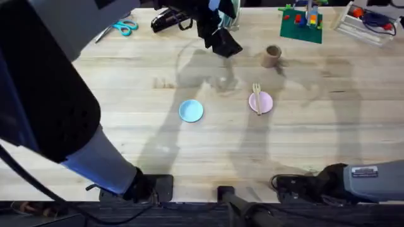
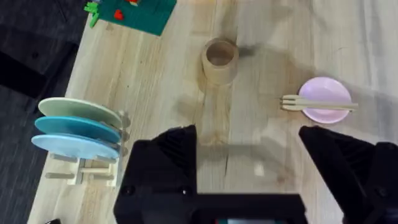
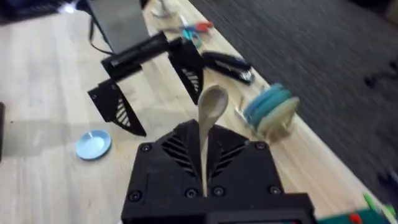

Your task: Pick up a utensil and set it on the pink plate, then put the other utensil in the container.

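Note:
The wooden fork (image 1: 257,96) (image 2: 317,104) lies across the small pink plate (image 1: 262,104) (image 2: 328,92) at mid table. Behind it stands the tan cup (image 1: 272,55) (image 2: 219,59), upright and with nothing showing inside. My left gripper (image 1: 218,38) (image 2: 249,149) hangs open over the back of the table, left of the cup, with nothing between its fingers; it also appears farther off as the left gripper (image 3: 160,99) in the right wrist view. My right gripper (image 3: 204,158) is shut on the handle of the wooden spoon (image 3: 210,112), whose bowl points away from the wrist.
A light blue plate (image 1: 191,111) (image 3: 93,144) lies left of the pink one. Scissors (image 1: 124,27) and a black stapler (image 1: 170,20) lie at the back left. A green brick board (image 1: 302,25) and a clear bin (image 1: 369,22) sit back right. A plate rack (image 2: 78,130) stands by the table's edge.

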